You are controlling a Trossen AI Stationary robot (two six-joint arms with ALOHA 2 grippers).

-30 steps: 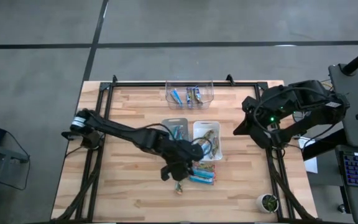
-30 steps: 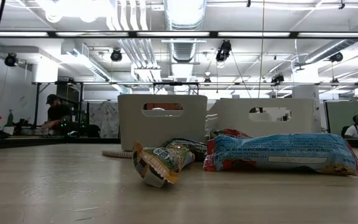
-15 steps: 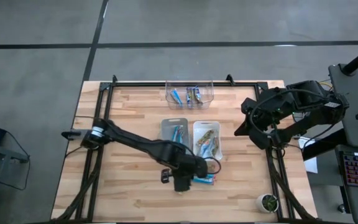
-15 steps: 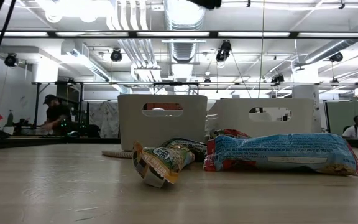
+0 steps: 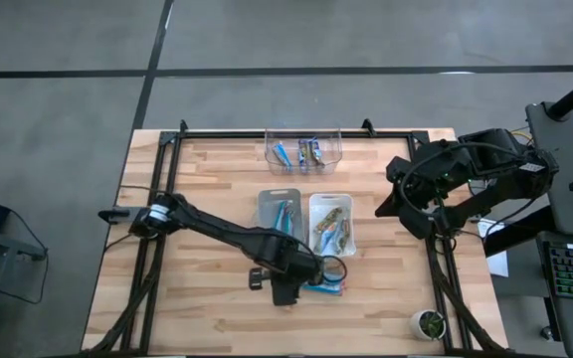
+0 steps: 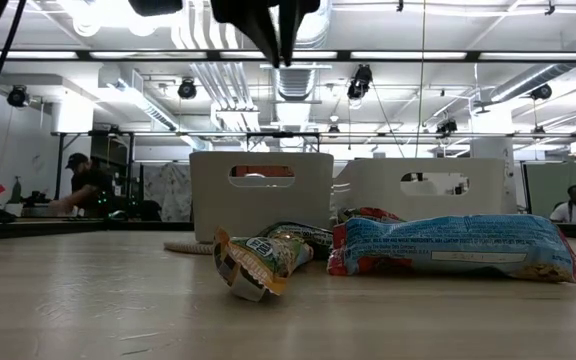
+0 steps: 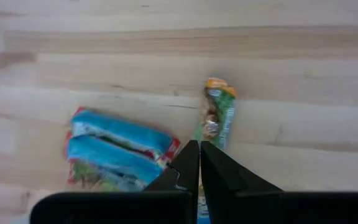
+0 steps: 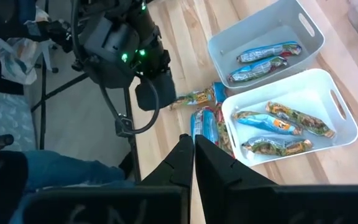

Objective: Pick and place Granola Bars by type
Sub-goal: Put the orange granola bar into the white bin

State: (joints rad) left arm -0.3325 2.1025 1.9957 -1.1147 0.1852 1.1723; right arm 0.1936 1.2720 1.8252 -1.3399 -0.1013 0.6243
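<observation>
Blue Granola Bars (image 7: 117, 146) beside green bar (image 7: 217, 116), left gripper (image 7: 194, 155) jaws closed above, empty

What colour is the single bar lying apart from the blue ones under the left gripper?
Green with orange-gold ends, the lone bar; left wrist view shows it best.

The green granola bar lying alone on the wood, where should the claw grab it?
Across the middle of the green granola bar, coming straight down from above. It lies flat and apart from the blue bars, so its long sides look free.
</observation>
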